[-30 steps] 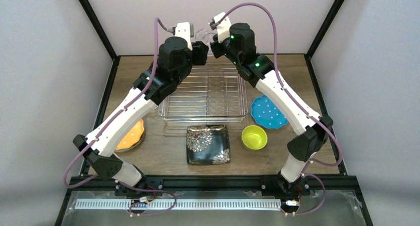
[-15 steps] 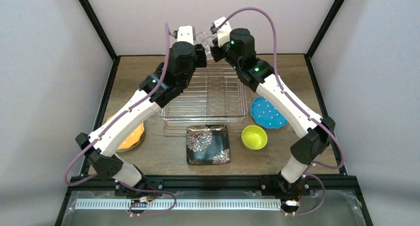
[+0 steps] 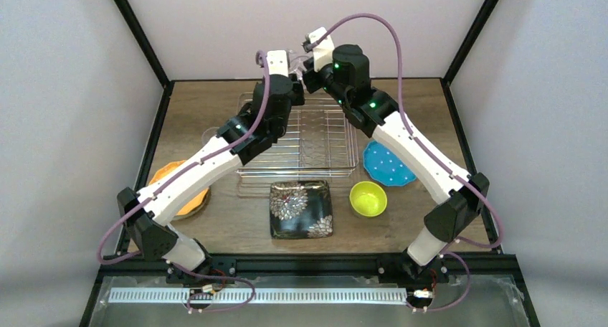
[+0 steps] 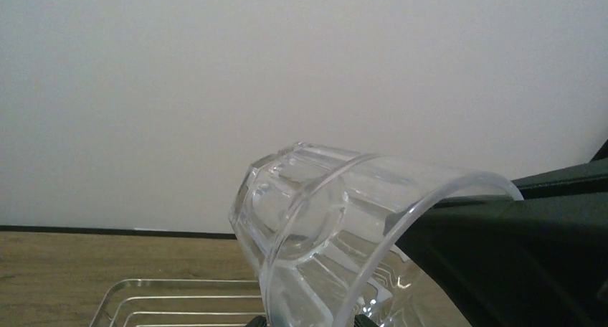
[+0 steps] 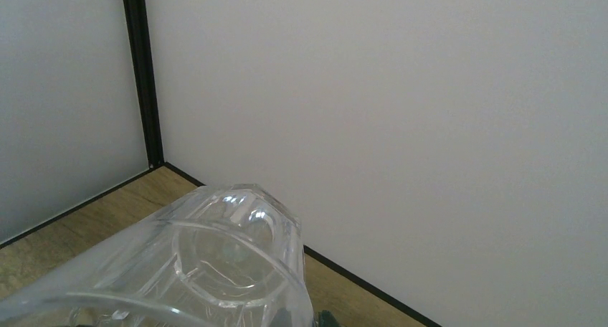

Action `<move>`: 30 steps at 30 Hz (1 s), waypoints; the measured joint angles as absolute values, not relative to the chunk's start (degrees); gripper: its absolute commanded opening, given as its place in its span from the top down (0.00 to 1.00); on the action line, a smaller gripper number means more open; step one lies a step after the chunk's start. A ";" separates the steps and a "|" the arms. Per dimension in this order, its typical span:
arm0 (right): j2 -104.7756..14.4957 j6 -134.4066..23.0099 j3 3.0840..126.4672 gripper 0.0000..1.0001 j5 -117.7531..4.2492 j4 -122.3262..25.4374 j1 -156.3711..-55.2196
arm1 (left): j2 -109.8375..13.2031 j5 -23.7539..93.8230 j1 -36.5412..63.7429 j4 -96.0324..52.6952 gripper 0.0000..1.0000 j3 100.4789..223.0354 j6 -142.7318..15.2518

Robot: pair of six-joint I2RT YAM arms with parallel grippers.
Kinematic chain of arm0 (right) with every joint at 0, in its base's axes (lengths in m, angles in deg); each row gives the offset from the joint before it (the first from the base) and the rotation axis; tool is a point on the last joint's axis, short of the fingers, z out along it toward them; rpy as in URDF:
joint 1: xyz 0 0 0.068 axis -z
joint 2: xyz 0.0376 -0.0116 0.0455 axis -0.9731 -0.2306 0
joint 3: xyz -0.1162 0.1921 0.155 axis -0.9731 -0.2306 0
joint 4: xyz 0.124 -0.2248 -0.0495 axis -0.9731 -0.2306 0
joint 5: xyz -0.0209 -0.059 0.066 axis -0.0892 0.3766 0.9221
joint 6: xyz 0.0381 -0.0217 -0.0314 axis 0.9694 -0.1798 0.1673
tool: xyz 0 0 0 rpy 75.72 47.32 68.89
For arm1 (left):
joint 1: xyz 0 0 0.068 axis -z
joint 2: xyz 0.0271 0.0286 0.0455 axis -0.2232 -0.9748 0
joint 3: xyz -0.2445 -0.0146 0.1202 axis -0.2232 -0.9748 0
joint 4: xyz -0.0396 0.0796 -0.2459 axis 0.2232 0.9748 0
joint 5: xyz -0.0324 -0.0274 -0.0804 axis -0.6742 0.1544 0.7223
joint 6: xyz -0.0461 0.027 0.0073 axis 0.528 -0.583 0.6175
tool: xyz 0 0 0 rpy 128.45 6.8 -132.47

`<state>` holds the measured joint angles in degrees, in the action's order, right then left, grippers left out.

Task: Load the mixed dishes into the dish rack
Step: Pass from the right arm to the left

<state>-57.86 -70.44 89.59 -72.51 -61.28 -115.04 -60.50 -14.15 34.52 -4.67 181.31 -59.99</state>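
While right gripper (image 3: 308,63) clamps clear glass cup (image 4: 315,226) over silver wire dish rack (image 3: 294,173), left gripper (image 3: 295,74) grasp cannot be told; confirm before releasing.

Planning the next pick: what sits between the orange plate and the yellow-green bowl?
The black square floral plate sits between the orange plate and the yellow-green bowl, apart from both; the top view shows it.

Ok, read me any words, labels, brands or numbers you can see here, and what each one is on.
No readable text anywhere.
The clear glass cup, black floral plate, blue dotted plate, yellow-green bowl and dish rack carry no lettering, only patterns.
The left arm and right arm show green lights but no legible markings.
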 measured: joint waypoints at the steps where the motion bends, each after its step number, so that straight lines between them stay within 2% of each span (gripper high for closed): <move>1: -57.84 -70.15 89.52 0.99 -72.38 -61.28 -115.02 | -60.48 -14.81 34.63 -5.59 0.36 180.90 -60.38; 4: -57.49 -69.50 88.62 1.00 -71.90 -61.21 -115.02 | -60.44 -16.69 35.02 -8.56 0.51 179.21 -61.56; 5: -57.42 -69.21 88.30 0.99 -71.90 -61.26 -115.02 | -60.35 -17.41 35.20 -9.94 0.59 178.36 -61.87; 8: -57.22 -67.88 87.18 0.99 -72.05 -61.13 -115.04 | -59.91 -19.68 35.55 -13.94 0.92 176.24 -62.06; 9: -57.12 -67.40 86.72 0.99 -72.25 -60.80 -115.08 | -59.85 -20.67 35.59 -15.34 0.96 175.52 -62.44; 13: -57.09 -66.83 85.17 0.99 -74.31 -60.47 -116.52 | -59.85 -25.30 35.92 -19.79 0.97 171.87 -64.60; 21: -57.09 -64.95 84.16 0.99 -73.15 -60.49 -116.61 | -57.84 -26.04 36.27 -29.26 0.97 165.38 -68.84; 22: -57.09 -64.80 84.16 0.96 -72.93 -60.49 -116.74 | -57.36 -26.11 36.29 -30.61 0.97 164.42 -69.63; 26: -57.09 -63.53 83.99 0.64 -72.45 -60.47 -117.22 | -55.78 -26.33 36.36 -35.92 0.97 160.98 -73.21; 30: -55.80 -61.65 82.66 0.46 -69.82 -60.62 -117.27 | -55.02 -26.63 36.12 -41.28 0.97 157.86 -78.13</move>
<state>-55.80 -61.65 82.66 -69.82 -60.62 -117.27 -55.02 -26.63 36.12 -41.28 157.86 -78.13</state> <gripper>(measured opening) 0.445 0.120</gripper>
